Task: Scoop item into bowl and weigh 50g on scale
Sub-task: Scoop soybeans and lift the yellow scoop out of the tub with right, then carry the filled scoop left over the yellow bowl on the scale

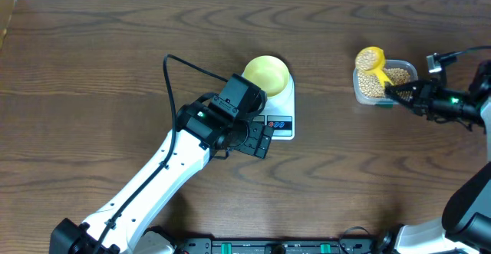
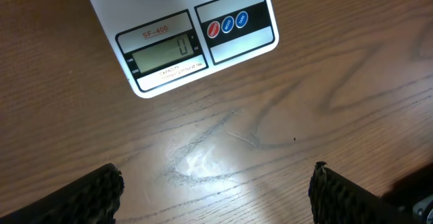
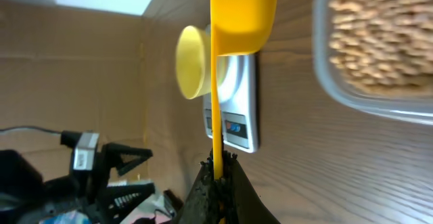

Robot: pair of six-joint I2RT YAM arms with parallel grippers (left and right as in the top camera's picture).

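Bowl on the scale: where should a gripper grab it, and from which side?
Pinch the bowl by its far right rim, coming straight down: it sits upright, mouth open, on the scale, and the left arm crowds its near-left side.

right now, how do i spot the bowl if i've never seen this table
Find the white scale in the middle of the table. The bowl sits on its platform: round and pale yellow. The other yellow thing, the scoop far right, has a handle.
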